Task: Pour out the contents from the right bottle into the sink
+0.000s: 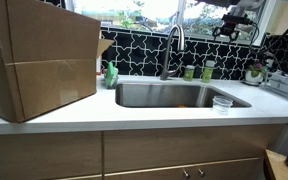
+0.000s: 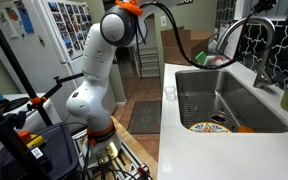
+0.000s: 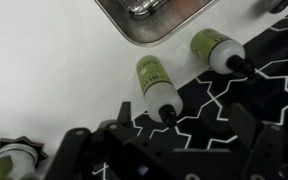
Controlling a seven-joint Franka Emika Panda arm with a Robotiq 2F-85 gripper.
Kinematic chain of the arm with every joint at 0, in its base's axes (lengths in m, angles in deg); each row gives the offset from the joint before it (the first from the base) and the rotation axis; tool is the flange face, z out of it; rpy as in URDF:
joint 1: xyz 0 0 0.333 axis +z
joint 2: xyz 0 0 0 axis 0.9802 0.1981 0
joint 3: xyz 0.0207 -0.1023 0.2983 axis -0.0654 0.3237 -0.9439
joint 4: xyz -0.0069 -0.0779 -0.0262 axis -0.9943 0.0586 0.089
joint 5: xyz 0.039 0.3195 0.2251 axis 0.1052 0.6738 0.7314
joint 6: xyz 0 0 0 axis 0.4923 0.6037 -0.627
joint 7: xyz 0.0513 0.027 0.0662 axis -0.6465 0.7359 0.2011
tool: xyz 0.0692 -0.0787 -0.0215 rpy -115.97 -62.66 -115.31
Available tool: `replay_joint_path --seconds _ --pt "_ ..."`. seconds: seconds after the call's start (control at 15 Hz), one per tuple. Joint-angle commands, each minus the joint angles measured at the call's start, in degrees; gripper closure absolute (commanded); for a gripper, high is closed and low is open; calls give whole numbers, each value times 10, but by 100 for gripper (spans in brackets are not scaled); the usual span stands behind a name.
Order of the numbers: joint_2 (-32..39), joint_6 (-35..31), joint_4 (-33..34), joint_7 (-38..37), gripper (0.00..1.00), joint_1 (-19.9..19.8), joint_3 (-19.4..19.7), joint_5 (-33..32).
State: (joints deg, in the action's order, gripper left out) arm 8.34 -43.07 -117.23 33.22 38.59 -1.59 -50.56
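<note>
2 bottles (image 3: 156, 82) are seen standing behind the sink (image 1: 179, 95). The gripper (image 3: 169, 150) is held above them, empty; it is fully open. The right bottle (image 1: 208, 70) is judged light, smooth plastic, best grasped mid-body

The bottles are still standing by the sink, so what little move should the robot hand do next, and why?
Probably move down toward the bottle nearer the right edge of the wrist view. The gripper hangs above both bottles, holding nothing. The other bottle stands beside it, and both are upright by the sink, so nothing can be poured until one is grasped.
</note>
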Motion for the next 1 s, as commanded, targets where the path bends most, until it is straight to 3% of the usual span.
replay_joint_path --seconds 0.0,0.33,0.47,0.53,0.93 --pt "-55 -71 -92 107 0 8 -14 -3" --pt "-85 -142 -151 220 0 3 -36 28" --pt "-88 -148 -162 217 0 2 -38 45" --pt "-63 -131 -117 199 0 8 -30 25" --pt "-72 -133 -134 204 0 8 -32 35"
